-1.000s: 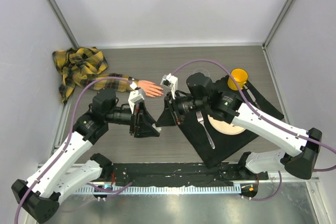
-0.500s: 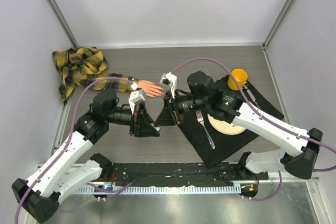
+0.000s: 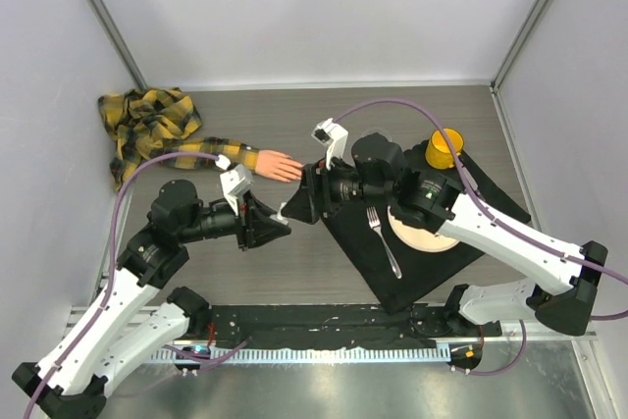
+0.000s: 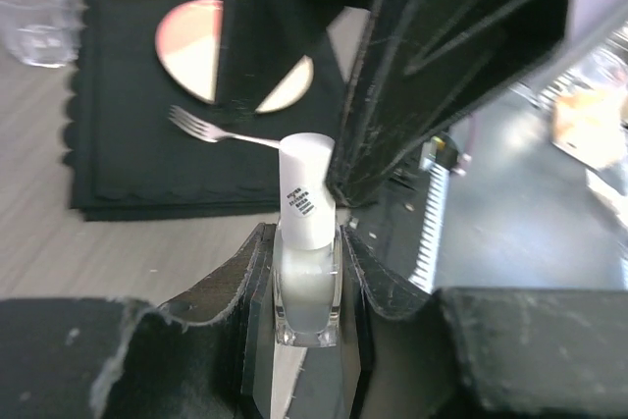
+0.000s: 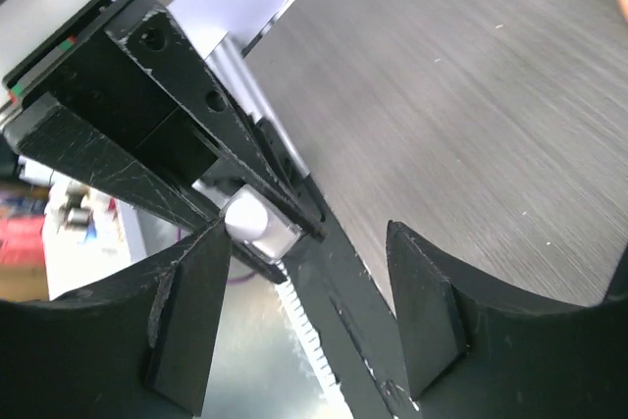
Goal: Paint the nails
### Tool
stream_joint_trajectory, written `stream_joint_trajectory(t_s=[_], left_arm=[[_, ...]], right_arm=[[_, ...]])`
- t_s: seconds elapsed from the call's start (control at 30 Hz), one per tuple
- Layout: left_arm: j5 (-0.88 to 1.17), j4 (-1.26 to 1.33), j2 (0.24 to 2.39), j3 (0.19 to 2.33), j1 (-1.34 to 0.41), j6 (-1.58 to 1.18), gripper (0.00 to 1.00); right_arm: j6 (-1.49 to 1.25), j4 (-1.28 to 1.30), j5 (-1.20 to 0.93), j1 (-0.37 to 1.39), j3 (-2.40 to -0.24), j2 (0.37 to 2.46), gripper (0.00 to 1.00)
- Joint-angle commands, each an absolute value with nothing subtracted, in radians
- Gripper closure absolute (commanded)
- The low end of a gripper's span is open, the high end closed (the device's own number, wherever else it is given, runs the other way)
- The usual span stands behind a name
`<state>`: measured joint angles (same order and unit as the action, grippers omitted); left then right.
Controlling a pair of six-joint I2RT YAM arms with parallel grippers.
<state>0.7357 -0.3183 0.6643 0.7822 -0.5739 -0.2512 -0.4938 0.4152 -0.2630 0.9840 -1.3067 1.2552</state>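
Left jaws clench the capped polish bottle [image 4: 306,287], right jaws gape released nearby; painting the nails [image 3: 298,172] seems unstarted.

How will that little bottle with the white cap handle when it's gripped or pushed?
The bottle looks like clear glass, so probably rigid, slick and breakable. Its tall white cap above a narrow base suggests it tips easily if pushed. Being small, it is likely light.

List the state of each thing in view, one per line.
Left gripper: shut on the bottle.
Bottle: cap on.
Right gripper: open, just short of the cap.
Fake hand: lying on the table.
Fork: lying on the mat.
Clear cup: upright.
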Motion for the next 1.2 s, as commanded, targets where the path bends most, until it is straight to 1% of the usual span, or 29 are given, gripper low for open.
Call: stream_joint_trajectory(t_s=[0.0,0.13,0.17,0.27,0.33,0.5,0.53,0.67,0.77,0.8,0.83,0.87,0.93,0.97,1.0,1.03,1.07,1.1,1.13,1.17], left_arm=[[0.545,-0.281,0.637,0.782,-0.577,-0.229,1.00],[0.488,-0.296,0.608,0.776,-0.577,-0.229,1.00],[0.474,-0.296,0.603,0.775,-0.577,-0.229,1.00],[0.436,-0.299,0.580,0.769,-0.577,-0.232,1.00],[0.422,-0.302,0.572,0.767,-0.577,-0.232,1.00],[0.417,-0.305,0.574,0.769,-0.577,-0.232,1.00],[0.417,-0.308,0.574,0.769,-0.577,-0.230,1.00],[0.414,-0.313,0.569,0.767,-0.577,-0.232,1.00],[0.419,-0.311,0.558,0.765,-0.577,-0.236,1.00],[0.437,-0.307,0.558,0.765,-0.577,-0.239,1.00],[0.448,-0.308,0.555,0.765,-0.577,-0.250,1.00],[0.474,-0.302,0.557,0.767,-0.577,-0.261,1.00],[0.657,-0.299,0.560,0.778,-0.577,-0.271,1.00],[0.740,-0.290,0.566,0.784,-0.577,-0.316,1.00],[0.916,-0.229,0.566,0.779,-0.577,-0.348,1.00],[0.987,-0.168,0.565,0.764,-0.577,-0.404,1.00],[1.024,-0.103,0.548,0.731,-0.577,-0.496,1.00],[1.038,-0.027,0.531,0.717,-0.577,-0.518,1.00],[1.034,-0.026,0.514,0.710,-0.577,-0.515,1.00],[1.022,-0.034,0.500,0.709,-0.577,-0.505,1.00]], right_arm=[[-0.589,0.373,-0.013,1.037,-1.374,1.235,0.32],[-0.618,0.371,0.061,1.068,-1.434,1.281,0.32],[-0.618,0.368,0.060,1.069,-1.440,1.288,0.35],[-0.629,0.345,0.048,1.083,-1.454,1.318,0.36],[-0.626,0.322,0.040,1.097,-1.456,1.331,0.39],[-0.623,0.287,0.054,1.109,-1.447,1.364,0.43],[-0.621,0.282,0.051,1.109,-1.444,1.368,0.48],[-0.617,0.256,0.032,1.111,-1.424,1.378,0.57],[-0.607,0.227,0.014,1.108,-1.399,1.378,0.73],[-0.601,0.210,-0.038,1.111,-1.391,1.373,0.82],[-0.566,0.204,-0.060,1.109,-1.376,1.368,1.00],[-0.542,0.181,-0.093,1.105,-1.365,1.361,1.00],[-0.413,0.102,-0.335,1.085,-1.281,1.326,1.00],[-0.391,-0.011,-0.457,1.042,-1.237,1.312,1.00],[-0.388,-0.100,-0.611,1.025,-1.163,1.301,1.00],[-0.420,-0.189,-0.860,1.020,-1.123,1.267,1.00],[-0.439,-0.330,-0.908,1.022,-1.086,1.246,1.00],[-0.461,-0.375,-0.961,1.022,-1.057,1.241,1.00],[-0.472,-0.370,-0.977,1.019,-1.066,1.249,1.00],[-0.428,-0.288,-0.973,1.019,-1.081,1.273,1.00]])
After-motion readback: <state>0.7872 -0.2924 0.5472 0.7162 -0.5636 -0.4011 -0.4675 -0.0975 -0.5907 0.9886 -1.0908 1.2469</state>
